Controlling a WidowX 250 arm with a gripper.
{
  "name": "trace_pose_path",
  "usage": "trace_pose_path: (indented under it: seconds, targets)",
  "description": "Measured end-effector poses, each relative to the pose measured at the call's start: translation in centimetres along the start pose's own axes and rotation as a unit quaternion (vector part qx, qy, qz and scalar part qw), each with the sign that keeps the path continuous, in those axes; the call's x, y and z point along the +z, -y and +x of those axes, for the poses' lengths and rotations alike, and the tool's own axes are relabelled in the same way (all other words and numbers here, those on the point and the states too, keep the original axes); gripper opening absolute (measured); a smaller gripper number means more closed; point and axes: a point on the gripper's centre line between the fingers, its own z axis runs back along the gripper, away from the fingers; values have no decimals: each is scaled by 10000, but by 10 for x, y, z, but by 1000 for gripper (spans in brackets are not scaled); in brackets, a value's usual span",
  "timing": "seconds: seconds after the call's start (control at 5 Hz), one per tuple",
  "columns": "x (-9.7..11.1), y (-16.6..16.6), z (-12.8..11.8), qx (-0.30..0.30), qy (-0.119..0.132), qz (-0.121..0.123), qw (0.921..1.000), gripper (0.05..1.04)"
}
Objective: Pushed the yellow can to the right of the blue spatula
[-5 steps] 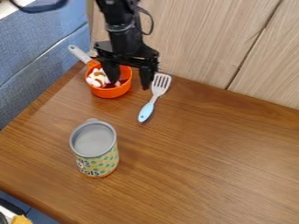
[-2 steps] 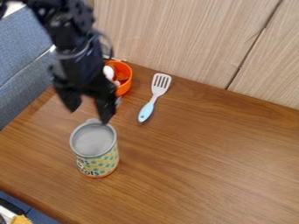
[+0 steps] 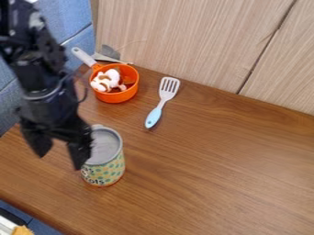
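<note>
The black gripper (image 3: 60, 158) hangs at the left of the view, open, with nothing between its fingers. Its right finger overlaps the left side of the yellow can (image 3: 103, 173) in the view; whether they touch I cannot tell. The can stands upright in the lower left of the table, with a grey top and a dotted label. Up and to the right of the can lies the spatula (image 3: 160, 103), its light blue handle toward the can and its slotted grey head toward the back wall.
An orange pot (image 3: 116, 96) with white and brown pieces inside stands near the back left, its grey handle toward the wall. Behind it lies a grey utensil. Wooden panels (image 3: 196, 41) border the table (image 3: 227, 170) at the back.
From above the orange pot, the gripper has come forward and left to beside the can, uncovering the pot. Can and spatula have kept their places.
</note>
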Motion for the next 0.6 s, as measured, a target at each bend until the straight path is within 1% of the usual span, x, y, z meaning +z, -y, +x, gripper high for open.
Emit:
trace_pose_path:
  seconds: [0.2,0.4,0.6]
  targets:
    - [-18,-11,-11,44,-366,6,9993,1000]
    - [-40,-12,-12,-175,-672,-6,9976,1001]
    - [-50,-6,-4,-569,-621,9,9964,1000]
